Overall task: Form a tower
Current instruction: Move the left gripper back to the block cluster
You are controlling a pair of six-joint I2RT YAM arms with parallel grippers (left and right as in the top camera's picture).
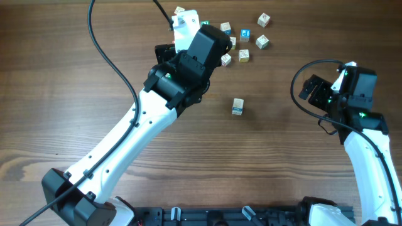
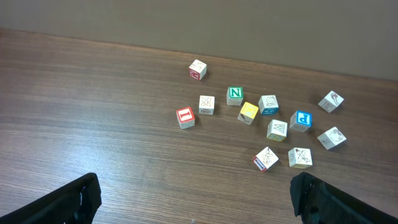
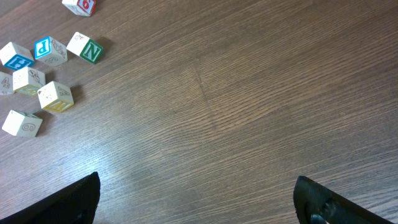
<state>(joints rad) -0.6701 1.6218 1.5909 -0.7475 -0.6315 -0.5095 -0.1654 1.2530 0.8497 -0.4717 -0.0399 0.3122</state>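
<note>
Tower (image 1: 237, 105) stands by itself near the middle of the table (image 1: 75, 94), a narrow stack seen from above with a pale top and a blue face on its side. I can find it only in the overhead view. It is apart from both grippers and holds nothing up.

My left arm (image 1: 125, 141) reaches diagonally from the near-left corner toward the far side, its wrist bent over the loose cubes (image 1: 244, 55). The left gripper (image 2: 194, 186) hangs above the wood with its fingers (image 2: 81, 199) spread wide and nothing between them. Ahead of it I see a red I cube (image 2: 185, 116), a green N cube (image 2: 234, 94), a yellow cube (image 2: 249, 112) and a blue P cube (image 2: 301, 120), all scattered and apart.

My right arm (image 1: 370, 150) is folded at the right side. The right gripper (image 3: 196, 186) points left, also spread wide and holding nothing, well away from the stack.

The left wrist hides part of the cube cluster from overhead. A black cable (image 1: 113, 56) loops across the table's left.
</note>
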